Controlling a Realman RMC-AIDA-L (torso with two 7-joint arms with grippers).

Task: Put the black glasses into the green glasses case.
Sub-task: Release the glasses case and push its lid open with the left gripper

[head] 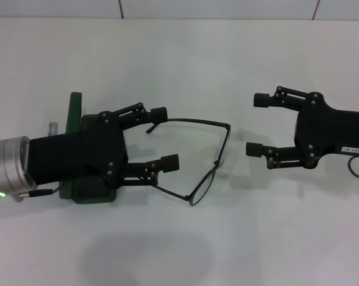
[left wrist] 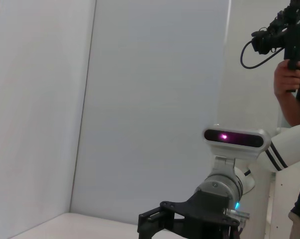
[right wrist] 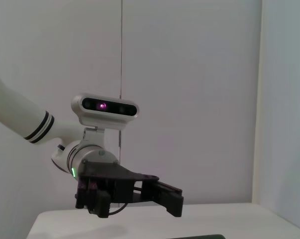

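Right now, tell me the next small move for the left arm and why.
Probably draw the left hand back to the left, toward the green case: its fingers stand open high above the black glasses. The green glasses case lies under that arm; the right hand waits open.

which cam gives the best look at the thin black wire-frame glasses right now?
Head view. The thin black wire-frame glasses lie unfolded on the white table between the open left gripper and open right gripper. Both wrist views look out level at the walls and the opposite arm; neither shows the glasses.
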